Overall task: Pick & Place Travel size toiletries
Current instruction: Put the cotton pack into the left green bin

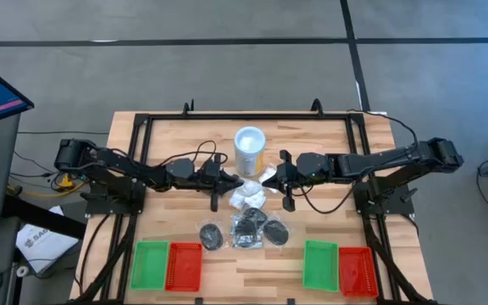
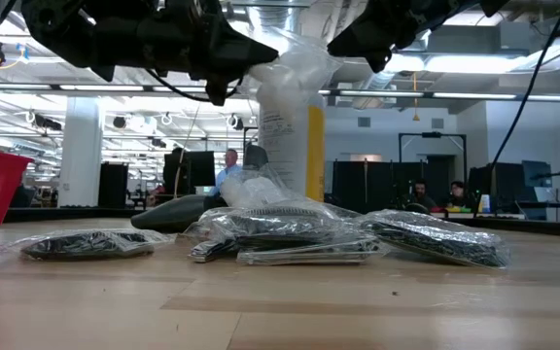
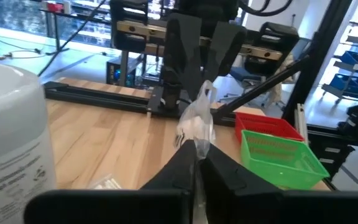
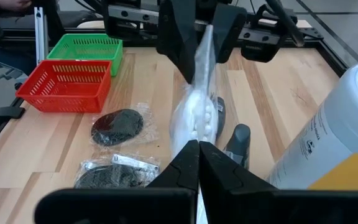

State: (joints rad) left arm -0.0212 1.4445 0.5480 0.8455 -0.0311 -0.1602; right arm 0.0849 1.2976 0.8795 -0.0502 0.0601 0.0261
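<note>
A white packet in clear wrap (image 4: 197, 118) hangs in the air between my two grippers, above the table's middle; it also shows in the left wrist view (image 3: 195, 126) and the high view (image 1: 252, 181). My left gripper (image 3: 197, 158) is shut on one end of its wrap, and my right gripper (image 4: 198, 152) is shut on the other end. In the high view the left gripper (image 1: 231, 180) and right gripper (image 1: 271, 176) face each other. More packets, black round (image 4: 117, 127) and white (image 1: 246, 201), lie in a pile (image 1: 248, 224) nearer the front. Dark grey oblong pieces (image 4: 238, 140) lie under the held packet. My left gripper pinches the clear wrap's end (image 3: 199, 142) between its two fingers, coming level from the table's left. The packet is clear of the table, and its wrap runs on to the other gripper. My right gripper pinches the wrap's opposite end (image 4: 194, 138) between its two fingers, slanting down from the table's right. The white contents sit between the two holds, lifted clear of the table.
A tall white tub with a yellow label (image 1: 250, 148) stands just behind the grippers. Green (image 1: 151, 263) and red (image 1: 185, 264) trays stand at the front left, and green (image 1: 320, 263) and red (image 1: 357, 269) trays at the front right. A black frame (image 1: 252, 119) runs around the table.
</note>
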